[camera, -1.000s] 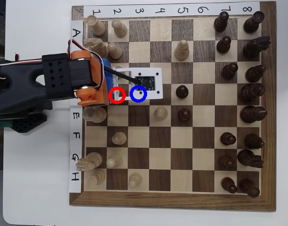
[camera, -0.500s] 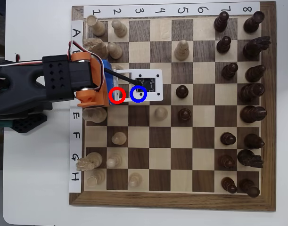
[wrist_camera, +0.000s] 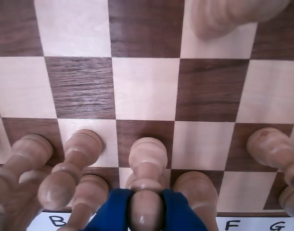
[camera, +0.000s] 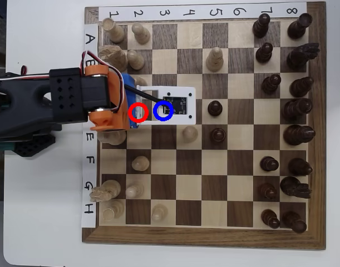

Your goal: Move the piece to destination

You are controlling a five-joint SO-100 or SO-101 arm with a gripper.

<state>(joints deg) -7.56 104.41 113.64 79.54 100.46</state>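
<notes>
In the wrist view the piece [wrist_camera: 147,161], a pale pawn, stands on a dark square, and my gripper [wrist_camera: 146,204] is shut on its round head, one blue pad [wrist_camera: 113,211] pressing on each side. A light square [wrist_camera: 144,89] lies directly beyond it. In the overhead view the orange wrist [camera: 100,103] hangs over the board's left edge. The white camera board [camera: 170,103] hides the fingers and the pawn there. The blue ring of the destination [camera: 163,110] is drawn over that board, with a red ring [camera: 138,112] just to its left.
Pale pawns [wrist_camera: 82,149] [wrist_camera: 274,144] and taller pale pieces crowd both sides of the held pawn. In the overhead view a pale pawn [camera: 188,133] and two dark pawns [camera: 215,108] [camera: 217,134] stand to the right of the rings. Dark pieces fill the far right columns.
In the overhead view the wrist and its white camera board have shifted slightly down the picture and a little right. No chess piece has visibly moved.
</notes>
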